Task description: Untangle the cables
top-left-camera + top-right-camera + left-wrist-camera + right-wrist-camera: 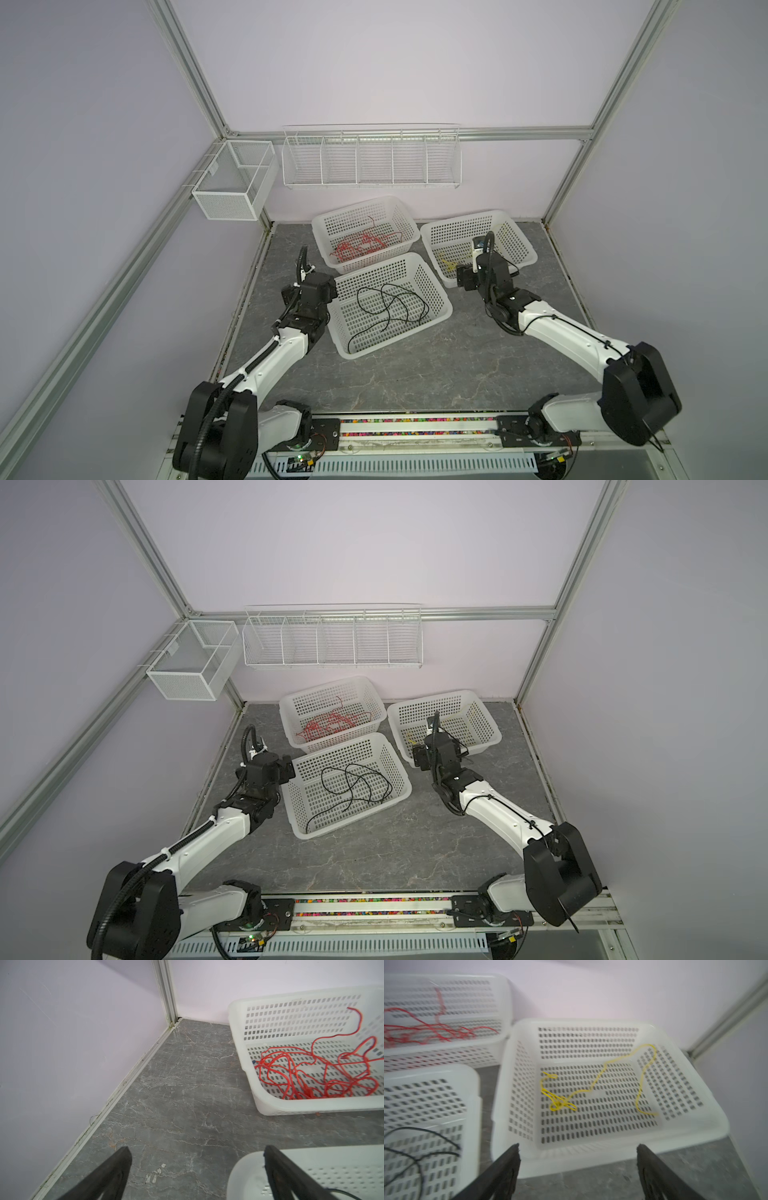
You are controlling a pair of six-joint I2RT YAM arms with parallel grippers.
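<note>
Red cables [361, 245] lie in a crinkled tangle on the floor of the far basket [357, 205], with one end curling up against its back wall, as the left wrist view [311, 1072] shows most clearly. Black cables [390, 307] sprawl in loose, overlapping loops across the near basket [440, 291], which sits just in front of the far one. A yellow cable [591, 1088] rests in the right basket [465, 218], bunched into a small knot at one end and trailing up onto a side wall at the other, though that wrist view is somewhat blurred. The left gripper [197, 1149] is released, its fingers spread wide with nothing between them, over bare grey tabletop [415, 374] beside the near basket's corner. The right gripper [578, 1146] is likewise spread and empty, its fingers framing the near rim of the right basket, clear of the yellow cable. In both top views all three baskets stand close together on the tabletop, below a wire rack [370, 158] and a mesh box [232, 183] mounted toward the back.
</note>
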